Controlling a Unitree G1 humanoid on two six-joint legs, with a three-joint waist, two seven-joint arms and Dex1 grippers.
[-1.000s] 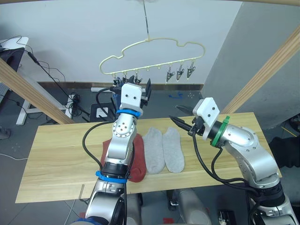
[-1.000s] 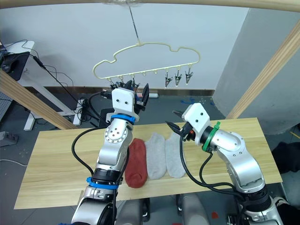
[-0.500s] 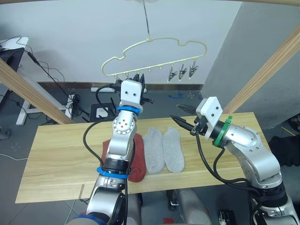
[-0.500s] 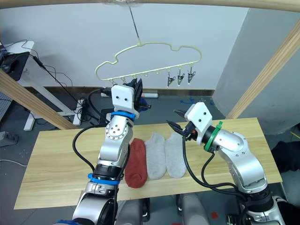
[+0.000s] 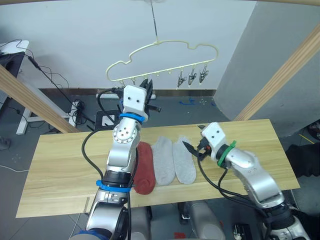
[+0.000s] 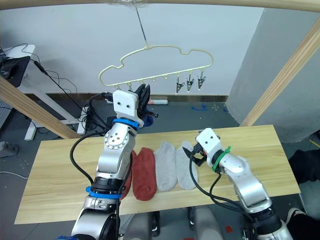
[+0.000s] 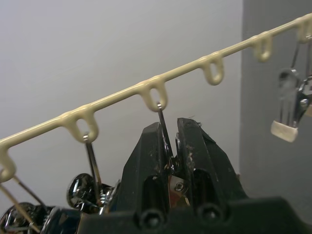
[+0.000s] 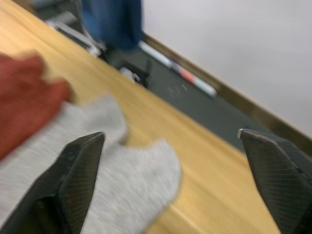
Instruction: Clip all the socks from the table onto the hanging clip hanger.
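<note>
The pale-yellow clip hanger (image 5: 162, 46) hangs over the table's far edge. My left gripper (image 7: 168, 146) is raised to its row of clips and shut on one metal clip (image 7: 163, 124) under a loop. Two light grey socks (image 5: 163, 161) (image 5: 184, 161) and a rust-red sock (image 5: 143, 167) lie side by side on the table (image 5: 65, 160). A second red sock (image 6: 128, 176) peeks out behind my left arm. My right gripper (image 8: 170, 135) hovers low over the cuff of the right-hand grey sock (image 8: 141, 168), jaws wide open and holding nothing.
Three free clips (image 5: 191, 77) hang at the hanger's right end. Slanted wooden frame poles (image 5: 30, 97) (image 5: 285, 75) flank the table. A blue cloth (image 8: 113, 19) hangs beyond the table's far edge. Cables and a desk leg are on the floor behind.
My left gripper has closed on a clip at the hanger. My right arm has dropped towards the grey sock and its jaws have opened wide.
</note>
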